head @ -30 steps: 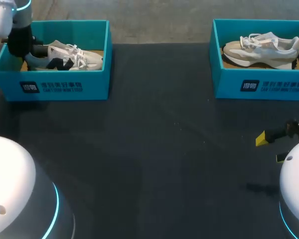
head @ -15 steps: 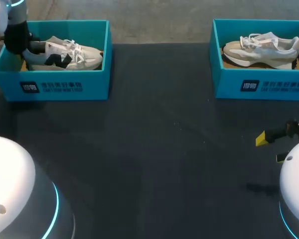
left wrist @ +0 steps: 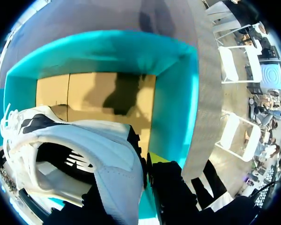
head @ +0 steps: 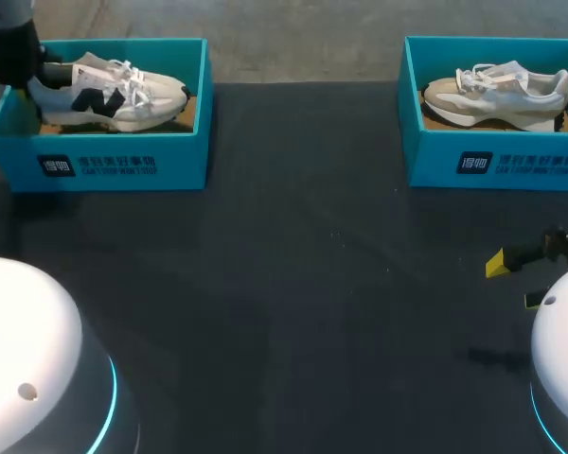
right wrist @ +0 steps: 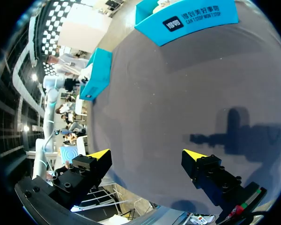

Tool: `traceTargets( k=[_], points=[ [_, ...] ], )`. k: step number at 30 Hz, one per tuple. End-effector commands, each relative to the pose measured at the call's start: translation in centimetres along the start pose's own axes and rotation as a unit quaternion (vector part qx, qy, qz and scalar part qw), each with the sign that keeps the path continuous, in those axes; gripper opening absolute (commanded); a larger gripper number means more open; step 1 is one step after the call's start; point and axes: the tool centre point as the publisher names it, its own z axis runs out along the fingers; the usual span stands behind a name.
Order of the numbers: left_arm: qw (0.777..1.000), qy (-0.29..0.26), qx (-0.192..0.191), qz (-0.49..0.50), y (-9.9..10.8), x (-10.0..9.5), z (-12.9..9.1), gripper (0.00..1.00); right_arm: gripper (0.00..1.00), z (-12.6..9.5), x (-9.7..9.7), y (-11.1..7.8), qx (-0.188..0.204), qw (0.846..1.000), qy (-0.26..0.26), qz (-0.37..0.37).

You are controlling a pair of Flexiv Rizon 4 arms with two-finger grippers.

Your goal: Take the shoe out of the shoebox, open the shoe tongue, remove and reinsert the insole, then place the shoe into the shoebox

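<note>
Far left, the left gripper [head: 40,74] [left wrist: 131,187] is clamped onto the heel of a white lace-up sneaker [head: 114,95] [left wrist: 84,150] with a black mark on its side. One black finger sits on each side of the heel tab in the left wrist view. The shoe is upright with its toe pointing toward the table's middle. It sits inside the open teal cardboard shoebox [head: 123,161] [left wrist: 173,108] at the far left corner, heel end up around rim level, and the box's tan floor shows past it.

The middle is just the flat black table [head: 293,284] [right wrist: 178,93].

Over at the far right corner there's a second teal shoebox [head: 497,161] [right wrist: 192,21] with a beige-and-white sneaker [head: 497,95] lying in it, toe toward the middle.

Nearer on the right, the right gripper [head: 516,282] [right wrist: 145,154] hangs above the bare tabletop, well apart from both boxes. Its yellow-tipped fingers are spread wide with nothing between them.
</note>
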Motion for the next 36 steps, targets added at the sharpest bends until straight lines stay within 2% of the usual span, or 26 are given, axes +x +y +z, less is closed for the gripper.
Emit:
traceTargets(
  k=[1, 9, 20, 25, 36],
  points=[
    [1.0, 0.0, -0.011, 0.003, -1.9, 0.1, -0.7, 0.0, 1.0, 0.0, 0.1, -0.1, -0.001, 1.0, -0.002, 0.001],
    [1.0, -0.004, -0.002, 0.01, -3.7, 0.2, -0.5, 0.0, 1.0, 0.0, 0.1, -0.1, -0.001, 1.0, -0.002, 0.001],
    [1.0, -0.001, 0.009, 0.008, -4.2, 0.2, -0.2, 0.0, 1.0, 0.0, 0.1, -0.1, -0.001, 1.0, -0.002, 0.001],
    [1.0, 0.005, 0.025, 0.007, -4.3, -0.2, 0.6, 0.0, 1.0, 0.0, 0.1, -0.1, -0.001, 1.0, -0.002, 0.001],
    [1.0, 0.014, 0.026, 0.008, -4.2, -1.1, 3.1, 0.0, 1.0, 0.0, 0.1, -0.1, -0.001, 1.0, -0.002, 0.001]
  ],
)
